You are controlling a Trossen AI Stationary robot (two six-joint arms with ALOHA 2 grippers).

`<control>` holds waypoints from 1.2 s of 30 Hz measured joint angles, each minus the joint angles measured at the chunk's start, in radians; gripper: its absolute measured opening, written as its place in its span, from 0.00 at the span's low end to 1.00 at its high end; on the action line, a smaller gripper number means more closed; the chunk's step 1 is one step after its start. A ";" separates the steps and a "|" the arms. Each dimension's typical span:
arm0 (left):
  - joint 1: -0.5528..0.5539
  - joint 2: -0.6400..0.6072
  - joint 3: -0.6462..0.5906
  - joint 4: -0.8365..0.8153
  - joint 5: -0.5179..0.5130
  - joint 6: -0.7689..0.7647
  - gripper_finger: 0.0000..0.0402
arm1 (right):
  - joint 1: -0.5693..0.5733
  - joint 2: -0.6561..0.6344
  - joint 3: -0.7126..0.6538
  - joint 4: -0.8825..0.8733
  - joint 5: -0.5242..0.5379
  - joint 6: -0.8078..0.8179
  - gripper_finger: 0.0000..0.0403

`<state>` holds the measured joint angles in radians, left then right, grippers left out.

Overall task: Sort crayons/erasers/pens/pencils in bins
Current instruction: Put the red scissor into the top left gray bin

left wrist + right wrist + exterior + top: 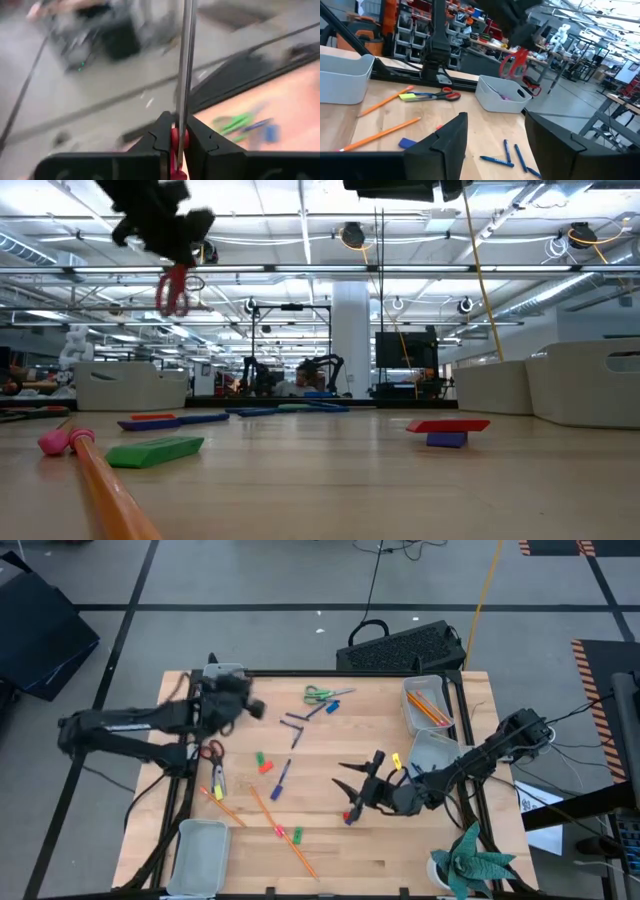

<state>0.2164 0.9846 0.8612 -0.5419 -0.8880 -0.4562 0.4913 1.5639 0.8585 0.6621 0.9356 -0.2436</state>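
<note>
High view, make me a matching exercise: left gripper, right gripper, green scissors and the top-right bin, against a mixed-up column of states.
1. left gripper
2. right gripper
3. green scissors
4. top-right bin

A. holds orange pencils
B. open and empty
C. shut on red scissors
D. lying flat on the table

Pairs: 1-C, 2-B, 3-D, 4-A

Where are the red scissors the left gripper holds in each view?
High: hidden under the left gripper.
Low: red scissors hanging upper left.
Left wrist: clamped between fingers, blade up.
Right wrist: airborne above a bin.
Landmark: the left gripper.
</note>
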 joint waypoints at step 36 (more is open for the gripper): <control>0.735 0.960 0.602 -0.969 0.398 -0.011 0.10 | -0.031 0.000 0.000 -0.201 -0.134 0.205 0.48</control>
<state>0.9515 1.9444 1.4628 -1.5107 -0.4902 -0.4668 0.4600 1.5639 0.8585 0.4613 0.8017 -0.0383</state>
